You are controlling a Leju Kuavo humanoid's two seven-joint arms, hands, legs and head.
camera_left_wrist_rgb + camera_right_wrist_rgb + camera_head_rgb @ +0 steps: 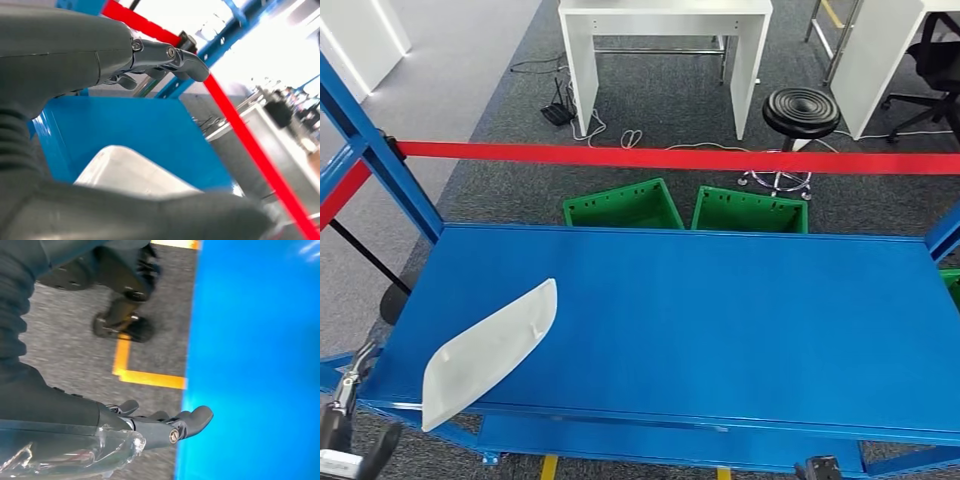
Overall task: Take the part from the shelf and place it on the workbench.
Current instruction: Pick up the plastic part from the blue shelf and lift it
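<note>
Part (490, 352): plain white. Surface (712, 320): uniform bright blue, blue frame. Barrier tape (675, 158): red. Bins (622, 205): green. Floor (509, 180): dark grey speckled carpet, yellow floor line (147, 377). Stool (801, 110): black, ringed seat.

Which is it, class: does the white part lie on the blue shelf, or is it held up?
On: the white part lies on the blue shelf, one end overhanging.

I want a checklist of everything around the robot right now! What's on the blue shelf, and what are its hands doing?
Surface: blue shelf, mostly bare.
Job's things: white part lying at its near left edge, overhanging slightly.
Clutter: nothing seen on the shelf.
Hands: left hand open, beside the part; right hand open, by the shelf edge.
Cables: cords on the floor near the white table.
Surroundings: green bins, black stool, red bar.
</note>
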